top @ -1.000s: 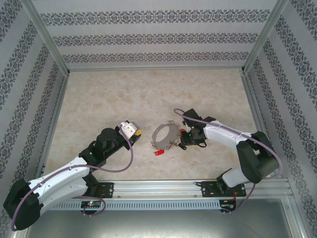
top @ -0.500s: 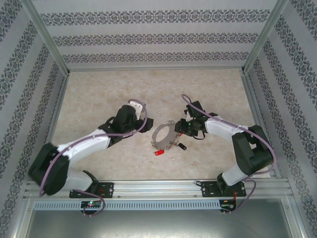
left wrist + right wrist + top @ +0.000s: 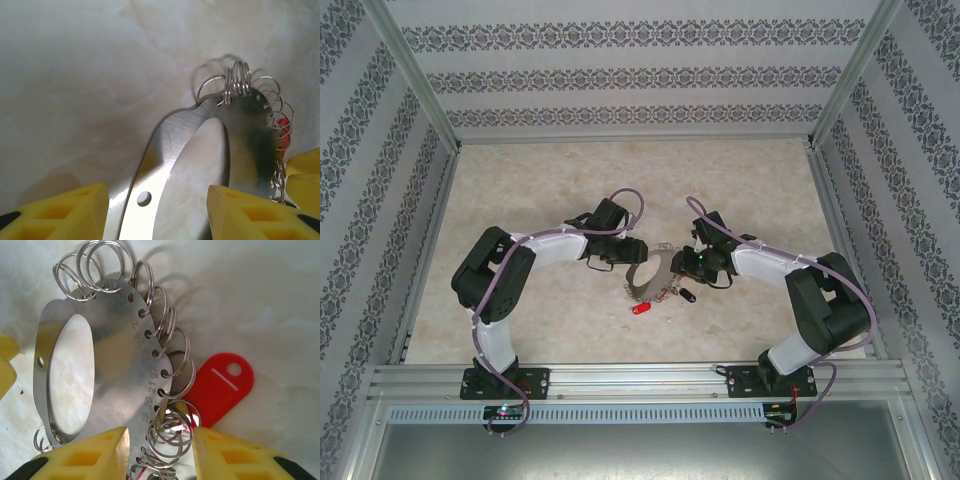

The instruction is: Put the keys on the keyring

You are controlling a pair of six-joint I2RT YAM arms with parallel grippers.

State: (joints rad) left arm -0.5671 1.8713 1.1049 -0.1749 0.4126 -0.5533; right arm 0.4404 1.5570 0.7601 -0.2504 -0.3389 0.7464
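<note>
Keyring (image 3: pixel 650 275) lay flat at the middle of the counter (image 3: pixel 520 190), between both arms, with a red-tagged key (image 3: pixel 641 309) and a black-headed key (image 3: pixel 687 295) near its front rim. Left jaws stood wide, with one yellow finger (image 3: pixel 65 210) on each side of the plain end of the ring. Right jaws stood narrower around the looped rim, where loops (image 3: pixel 170 435) and a red tag (image 3: pixel 220 385) crowded, so I could not tell whether they gripped.
</note>
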